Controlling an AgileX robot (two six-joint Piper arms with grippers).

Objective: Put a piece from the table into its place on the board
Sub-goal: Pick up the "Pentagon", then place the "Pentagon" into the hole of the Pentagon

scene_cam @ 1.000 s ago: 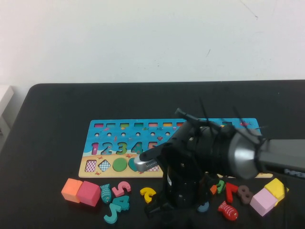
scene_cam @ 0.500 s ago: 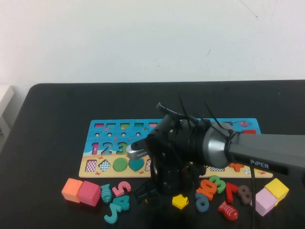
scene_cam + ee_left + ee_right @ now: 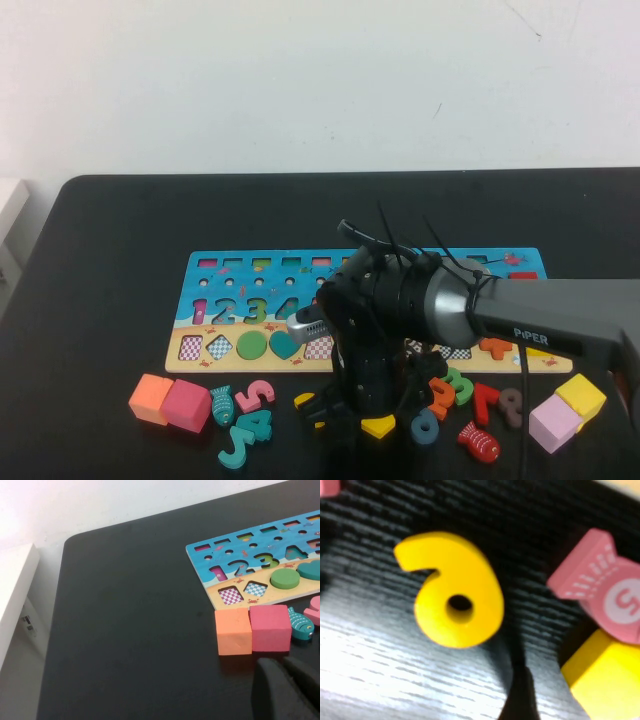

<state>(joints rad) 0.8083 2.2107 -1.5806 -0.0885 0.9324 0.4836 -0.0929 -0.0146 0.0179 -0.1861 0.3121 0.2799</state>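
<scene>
The yellow pentagon piece [image 3: 378, 427] lies flat on the black table [image 3: 110, 300] in front of the board [image 3: 230, 270], among loose numbers. My right gripper [image 3: 345, 418] points straight down right over the piece, low over the table, open. In the right wrist view the pentagon [image 3: 602, 680] sits beside one dark finger [image 3: 520, 700], with the yellow 6 [image 3: 452, 595] and a pink candy [image 3: 600, 590] beyond. My left gripper [image 3: 287, 690] is shut and empty, near the table's left front, short of an orange cube [image 3: 233, 631].
Orange and pink cubes [image 3: 170, 402], a teal fish and pink and teal numbers [image 3: 245, 415] lie at front left. Orange, green, red and blue numbers and a red fish [image 3: 478, 440] crowd the right of the pentagon. Pink and yellow cubes [image 3: 565, 410] stand far right.
My right arm swung left, uncovering the pentagon, then shifted slightly right and lower over it. The yellow 6 is now mostly hidden under the gripper. The left arm has not moved.
</scene>
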